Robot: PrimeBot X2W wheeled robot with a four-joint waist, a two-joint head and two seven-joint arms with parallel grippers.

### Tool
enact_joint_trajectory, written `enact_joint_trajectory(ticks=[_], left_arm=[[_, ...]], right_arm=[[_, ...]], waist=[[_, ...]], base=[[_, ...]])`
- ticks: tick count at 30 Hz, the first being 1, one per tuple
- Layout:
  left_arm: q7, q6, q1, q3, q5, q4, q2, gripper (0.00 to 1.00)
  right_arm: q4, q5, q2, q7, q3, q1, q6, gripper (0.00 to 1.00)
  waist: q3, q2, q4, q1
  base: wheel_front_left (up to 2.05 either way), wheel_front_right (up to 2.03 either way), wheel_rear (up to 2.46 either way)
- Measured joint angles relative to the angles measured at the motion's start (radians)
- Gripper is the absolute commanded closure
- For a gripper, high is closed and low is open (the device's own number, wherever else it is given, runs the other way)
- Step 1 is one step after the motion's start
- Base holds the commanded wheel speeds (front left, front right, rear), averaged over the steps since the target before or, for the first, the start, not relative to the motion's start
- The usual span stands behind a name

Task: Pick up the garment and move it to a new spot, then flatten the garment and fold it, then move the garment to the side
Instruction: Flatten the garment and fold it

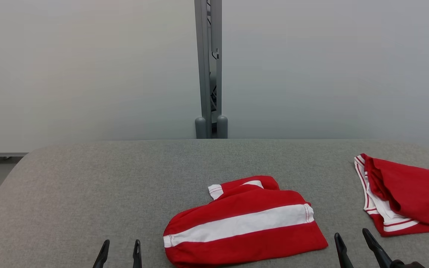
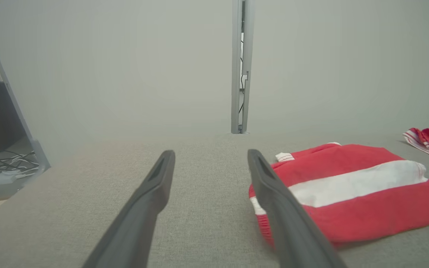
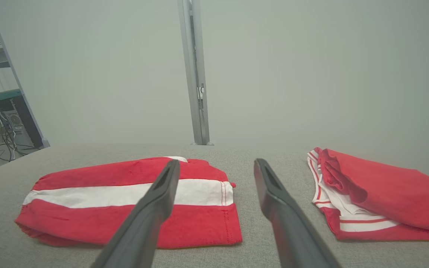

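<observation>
Garment (image 1: 244,223) folded, red with white band, near centre of grey desk (image 1: 88,178), our left gripper (image 1: 121,242) and right gripper (image 1: 350,233) flanking it, fingers released on both, second red garment (image 1: 404,193) at our right.

The folded red cloth garment with a broad white band (image 1: 244,223) looked like soft, matt knit with stitched hems. The second red garment with white striped trim (image 1: 408,193) was the same dull jersey. Coarse woven fabric covered the grey padded tabletop (image 1: 88,186). The left gripper (image 2: 210,153) and right gripper (image 3: 216,162) had smooth, matt dark fingers (image 2: 149,201), seemingly plastic. The grey upright post (image 1: 207,74) looked like satin metal
</observation>
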Motion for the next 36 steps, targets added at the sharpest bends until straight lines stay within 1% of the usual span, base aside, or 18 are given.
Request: enact_joint_trajectory(ticks=[10,26,29,32,36], left_arm=[[0.0,-0.035,0.009,0.015,0.007,0.044,-0.019,0.0],[0.0,-0.044,0.007,0.023,0.004,0.065,-0.026,0.0],[0.0,-0.052,0.006,0.021,0.001,0.075,-0.026,0.0],[0.0,-0.076,-0.008,0.009,-0.03,0.104,-0.026,0.0],[0.0,-0.154,-0.074,-0.026,-0.078,0.193,-0.027,0.0]], right_arm=[[0.01,-0.006,0.001,0.0,0.004,0.014,0.0,0.0],[0.014,-0.005,0.002,0.0,0.002,0.012,0.0,0.0],[0.014,0.0,0.002,0.0,0.002,0.012,0.0,0.0],[0.012,0.001,0.002,0.0,0.002,0.011,0.0,0.0],[0.012,0.001,0.002,0.0,0.008,0.006,0.0,0.0]], waist=[[-0.006,0.0,-0.006,0.0],[-0.004,0.0,-0.016,0.0],[-0.002,0.0,-0.017,-0.0001],[0.006,0.0,-0.017,-0.0001],[0.024,0.0,-0.016,0.0]], base=[[0.0,0.0,0.0],[0.0,0.0,0.0],[0.0,0.0,0.0],[0.0,0.0,0.0],[0.0,0.0,0.0]])
